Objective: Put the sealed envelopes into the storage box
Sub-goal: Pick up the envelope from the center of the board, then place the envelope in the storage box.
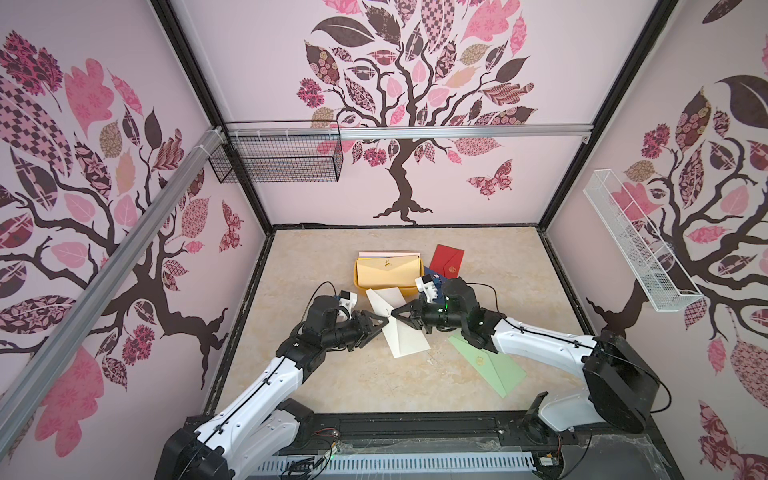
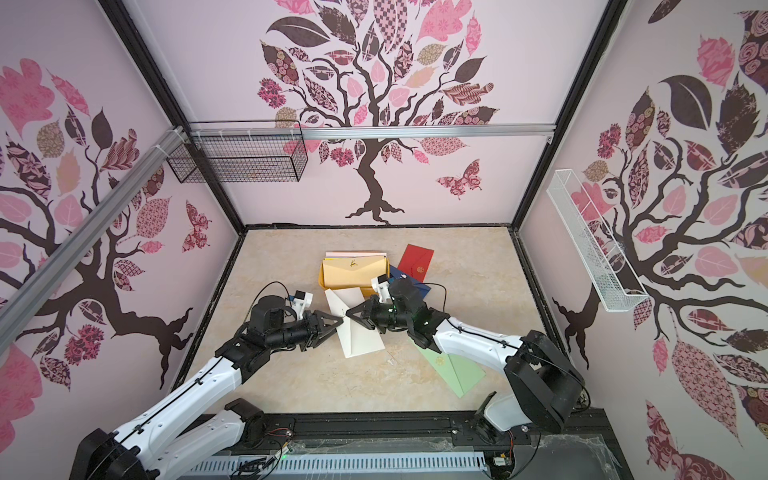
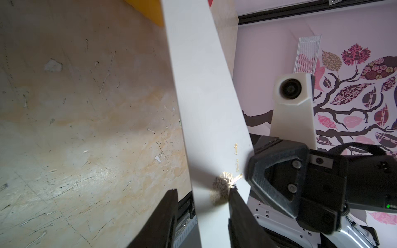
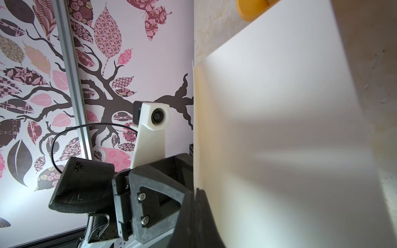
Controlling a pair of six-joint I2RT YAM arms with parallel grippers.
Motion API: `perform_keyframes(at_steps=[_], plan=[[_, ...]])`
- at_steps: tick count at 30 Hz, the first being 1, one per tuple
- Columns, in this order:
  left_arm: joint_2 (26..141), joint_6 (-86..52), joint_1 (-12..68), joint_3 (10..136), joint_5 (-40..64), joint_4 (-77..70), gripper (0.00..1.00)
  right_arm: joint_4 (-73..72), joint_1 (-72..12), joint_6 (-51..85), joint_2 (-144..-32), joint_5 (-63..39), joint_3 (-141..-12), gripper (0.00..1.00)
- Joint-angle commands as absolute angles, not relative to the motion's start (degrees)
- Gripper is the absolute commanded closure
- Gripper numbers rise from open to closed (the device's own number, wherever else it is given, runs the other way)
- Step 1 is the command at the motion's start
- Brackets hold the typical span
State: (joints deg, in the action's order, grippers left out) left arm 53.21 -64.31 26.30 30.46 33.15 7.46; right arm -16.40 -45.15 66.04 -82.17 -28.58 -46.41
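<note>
Sealed envelopes (image 2: 360, 333), at least six of them showing, and here's how they sit. The cream paper envelope with a gold emblem (image 1: 405, 337) stands nearly on edge in the middle of the marbled beige table (image 1: 353, 390), just on my side of the shallow yellow-orange plastic storage box (image 1: 358, 279); I honestly can't tell if its low corner touches the table.

My right claw (image 4: 196, 191) is pinched tight on one long edge of it, nothing but paper between the fingers. My left claw (image 3: 202, 193) faces it from the opposite side with the jaws partway apart, straddling the paper right by the emblem; one finger (image 3: 236, 206) touches the sheet and the other finger (image 3: 165, 214) stands clear, so no proper grip from that side yet.

Inside the box a tan-yellow envelope with a small gold deer on the flap (image 1: 388, 270) lies on top; a pale pink envelope (image 1: 386, 253) pokes out behind it at the far wall.

Still on the table: a red envelope with a round gold seal (image 1: 446, 259), tilted, just beside the box on its right; a navy envelope (image 2: 415, 286) next to that, mostly hidden behind my right wrist; a light green envelope (image 1: 490, 368) lying flat nearer to me, partly under my right arm.
</note>
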Motion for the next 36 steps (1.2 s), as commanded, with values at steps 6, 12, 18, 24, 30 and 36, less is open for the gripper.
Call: perform_keyframes(at_steps=[6, 12, 18, 24, 30, 36], plan=[[54.0, -64.2, 26.5, 32.9, 31.6, 5.2, 0.77, -18.7, -45.5, 66.7, -83.1, -28.2, -46.9, 1.0], [53.2, -61.7, 26.4, 34.2, 30.5, 9.0, 0.86, -16.5, -45.6, 65.4, -83.0, -27.8, -47.0, 1.0], [54.4, -51.0, 26.4, 39.4, 27.2, 20.1, 1.0, -5.1, -45.5, 57.8, -81.6, -25.6, -49.3, 0.63], [59.4, -28.5, 25.9, 53.2, 18.6, 37.9, 1.0, 11.6, -43.0, 42.1, -71.7, -13.6, -47.7, 0.57], [69.3, -2.9, 25.5, 69.6, 14.0, 48.6, 1.0, 16.3, -38.4, 35.7, -60.6, -10.2, -39.4, 0.58], [81.9, 18.9, 25.1, 85.3, 10.7, 56.8, 1.0, 19.0, -37.9, 33.3, -53.1, -9.9, -34.6, 0.58]])
